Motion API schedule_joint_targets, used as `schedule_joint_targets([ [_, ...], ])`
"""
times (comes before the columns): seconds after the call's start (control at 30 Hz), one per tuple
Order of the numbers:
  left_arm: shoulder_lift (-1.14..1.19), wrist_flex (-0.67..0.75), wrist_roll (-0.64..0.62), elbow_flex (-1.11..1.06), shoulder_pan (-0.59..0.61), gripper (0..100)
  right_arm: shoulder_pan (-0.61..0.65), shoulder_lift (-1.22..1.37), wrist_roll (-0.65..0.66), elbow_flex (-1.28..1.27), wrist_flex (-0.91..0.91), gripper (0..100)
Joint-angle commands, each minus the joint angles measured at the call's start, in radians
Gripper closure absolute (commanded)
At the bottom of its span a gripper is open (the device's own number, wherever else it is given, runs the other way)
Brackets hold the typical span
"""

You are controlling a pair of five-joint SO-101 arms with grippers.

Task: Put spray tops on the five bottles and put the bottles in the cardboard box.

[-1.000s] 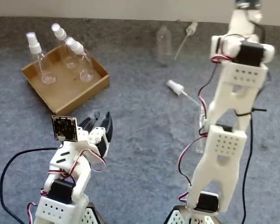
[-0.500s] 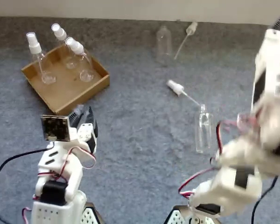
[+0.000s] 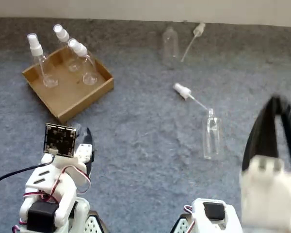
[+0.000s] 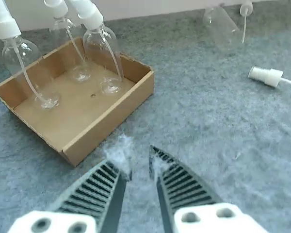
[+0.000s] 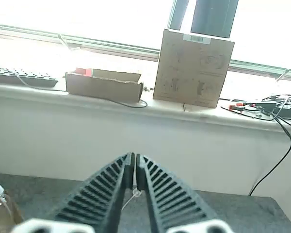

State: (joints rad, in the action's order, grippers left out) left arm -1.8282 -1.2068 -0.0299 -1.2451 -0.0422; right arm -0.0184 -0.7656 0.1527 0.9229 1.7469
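Observation:
The cardboard box (image 3: 88, 98) (image 4: 108, 123) stands at the far left with three capped bottles (image 3: 83, 61) (image 4: 99, 46) upright in it. An uncapped bottle (image 3: 169, 43) (image 4: 220, 19) is at the far middle, with a spray top (image 3: 196, 32) beside it. A second spray top (image 3: 183, 91) (image 4: 266, 76) lies mid-table, and a bare bottle (image 3: 212, 138) lies just nearer than it. My left gripper (image 3: 87, 143) (image 4: 138, 165) hovers low near the box's front corner, open a little and empty. My right gripper (image 3: 277, 104) (image 5: 135, 158) is raised at the right, shut and empty, facing the wall.
Grey carpet-like cloth (image 3: 145, 141) covers the table. A white wall and a window ledge (image 5: 208, 116) with boxes and cables stand behind the far edge. Both arm bases (image 3: 208, 218) sit at the front edge.
My right arm swung off the bare bottle, back and up to the front right. My left arm drew back toward the front left and its fingers closed in.

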Motion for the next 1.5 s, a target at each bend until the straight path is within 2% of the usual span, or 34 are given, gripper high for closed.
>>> schedule_joint_targets([
  [0.0, -0.002, -0.118, 0.023, 0.073, 0.012, 100, 0.028, -0.208, 0.009, -0.277, 0.021, 99.4],
  [0.17, -0.002, -0.212, 0.023, 0.068, 0.012, 100, 0.070, -0.487, 0.009, -0.679, -0.002, 99.4],
  [0.47, -0.002, -0.212, 0.023, -0.082, 0.012, 100, 0.096, -0.977, 0.011, -1.346, -0.111, 99.4],
  [0.6, -0.001, -0.212, 0.023, -0.133, 0.015, 100, 0.097, -1.082, 0.011, -1.560, -0.104, 99.4],
  [0.93, -0.001, -0.193, 0.021, -0.303, 0.260, 100, 0.099, -1.072, 0.009, -1.689, -0.101, 99.4],
  [1.2, 0.004, -0.081, 0.020, -0.452, 0.272, 100, 0.099, -1.073, 0.011, -1.957, -0.183, 99.4],
  [1.47, 0.004, -0.100, 0.021, -0.450, 0.271, 100, 0.097, -1.073, 0.011, -2.034, -0.214, 99.4],
])
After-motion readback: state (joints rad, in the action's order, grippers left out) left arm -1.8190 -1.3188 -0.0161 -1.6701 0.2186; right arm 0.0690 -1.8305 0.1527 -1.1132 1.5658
